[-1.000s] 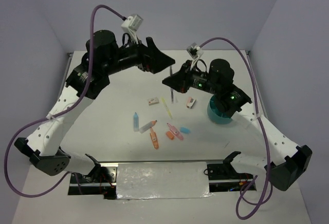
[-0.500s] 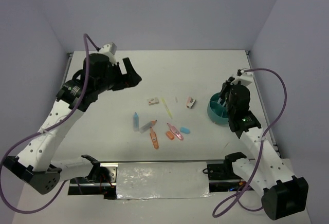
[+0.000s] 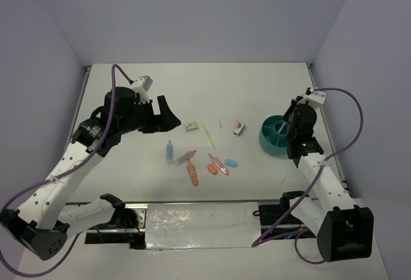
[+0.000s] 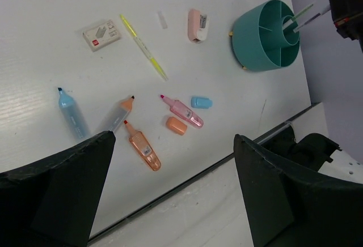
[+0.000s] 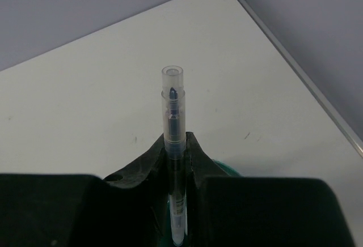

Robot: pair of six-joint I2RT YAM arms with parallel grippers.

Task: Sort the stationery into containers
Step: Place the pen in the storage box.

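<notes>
The teal cup (image 3: 272,141) with inner dividers stands at the table's right. My right gripper (image 3: 292,121) hangs over it, shut on a clear-capped grey pen (image 5: 173,111) that points down into the cup (image 4: 256,42). A green-tipped pen (image 4: 299,16) leans in one compartment. My left gripper (image 4: 173,201) is open and empty, held high over the loose stationery: a yellow pen (image 4: 143,46), a light blue tube (image 4: 72,119), a grey-orange highlighter (image 4: 117,116), an orange highlighter (image 4: 142,145), a pink highlighter (image 4: 183,111), a blue cap (image 4: 201,102) and an orange cap (image 4: 176,125).
A small white box (image 4: 102,34), a clear stub (image 4: 163,19) and a pink-white stapler (image 4: 198,25) lie beyond the pens. The table's near edge has a metal rail (image 3: 199,203). Walls close the left, back and right sides.
My right arm swung from mid-table to over the cup, carrying the pen. My left arm pulled back to the left and now sits lower, nearer the loose items.
</notes>
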